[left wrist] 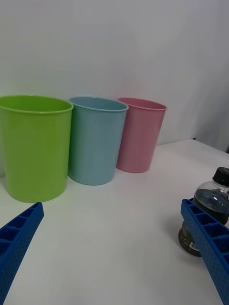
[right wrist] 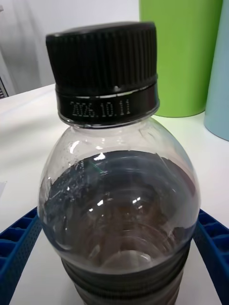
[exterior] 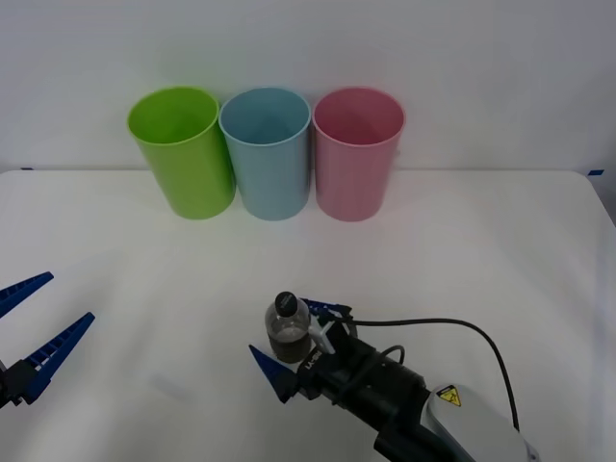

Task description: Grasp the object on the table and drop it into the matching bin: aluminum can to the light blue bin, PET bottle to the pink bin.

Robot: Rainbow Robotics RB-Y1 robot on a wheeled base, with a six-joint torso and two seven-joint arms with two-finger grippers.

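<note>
PET bottle [exterior: 288,328] (upright) between right end effector [exterior: 298,346] fingers.

Bins: lime green bin [exterior: 183,149], light blue bin [exterior: 268,149], pink bin [exterior: 356,149]. PET bottle [exterior: 288,329]: black ridged cap, dark body. Table [exterior: 481,250] plain white.

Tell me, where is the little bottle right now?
In the front view the PET bottle stands on the table, between the right gripper's open fingers, nearer than the pink bin.
</note>
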